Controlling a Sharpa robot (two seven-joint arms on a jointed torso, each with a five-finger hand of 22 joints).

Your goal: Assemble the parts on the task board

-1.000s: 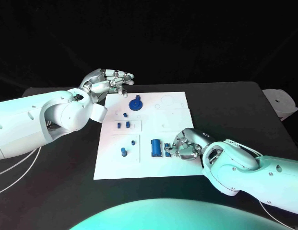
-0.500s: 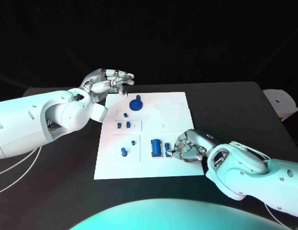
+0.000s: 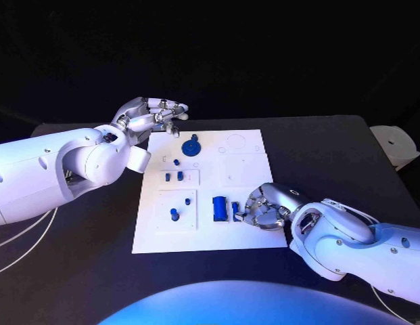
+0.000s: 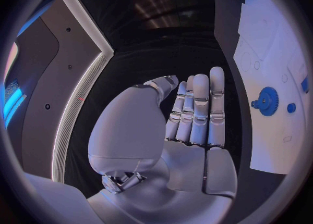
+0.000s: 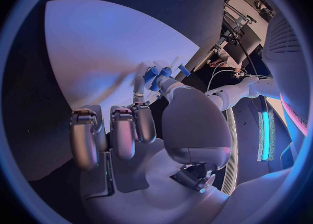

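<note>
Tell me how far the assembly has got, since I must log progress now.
Looks done: a blue gear seems seated near the task board's far edge. In hand: the right hand works at a small blue part beside the blue cylinder; whether it grips it is unclear. Left: other small blue pieces lie about the board. The left hand hovers open, holding nothing.

Bluish light falls from above on the white task board (image 3: pixel 231 196) and the arms, against a black, unlit backdrop. The bench (image 3: pixel 346 156) stays dim. Both wrist views bend sharply at their rims, framed in dark.
</note>
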